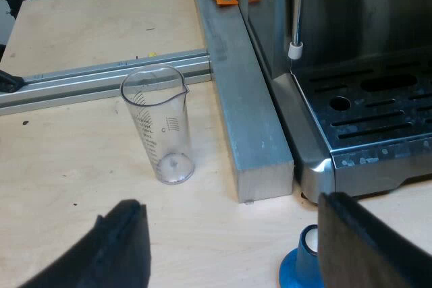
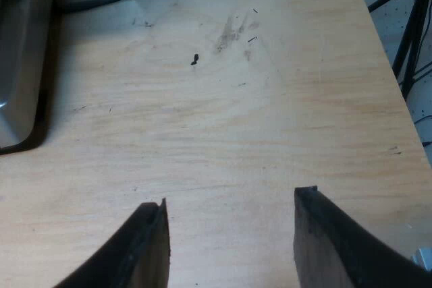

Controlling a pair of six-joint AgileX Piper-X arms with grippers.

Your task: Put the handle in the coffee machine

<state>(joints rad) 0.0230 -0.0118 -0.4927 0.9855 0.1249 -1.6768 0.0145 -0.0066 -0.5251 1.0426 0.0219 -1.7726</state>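
The wooden bench [image 1: 74,166] carries the espresso machine [image 1: 358,25], the place the holder is meant to go; its slotted drip tray [image 1: 378,123] faces the left arm and its steam wand [image 1: 295,15] hangs over the tray's corner. A long metal bar [image 1: 246,106] lies flat against the machine's side, and a metal rail [image 1: 101,79] meets the bar square-on across the bench. The measuring glass [image 1: 162,126] stands upright and empty in the corner where rail and bar meet, touching neither. A blue tamper [image 1: 299,271] stands near the tray's front corner, just beside one finger of the left gripper [image 1: 229,207], whose fingers are spread wide with nothing between them. The right gripper [image 2: 231,200] is likewise spread and empty over bare wood, between a rounded corner of the machine's base [image 2: 17,79] and a bench edge [image 2: 388,99]. With both arms empty-handed, I judge the task to be at its opening step — the next move calls for reaching the holder, gripping its dark handle, then bringing it level to the machine's front.
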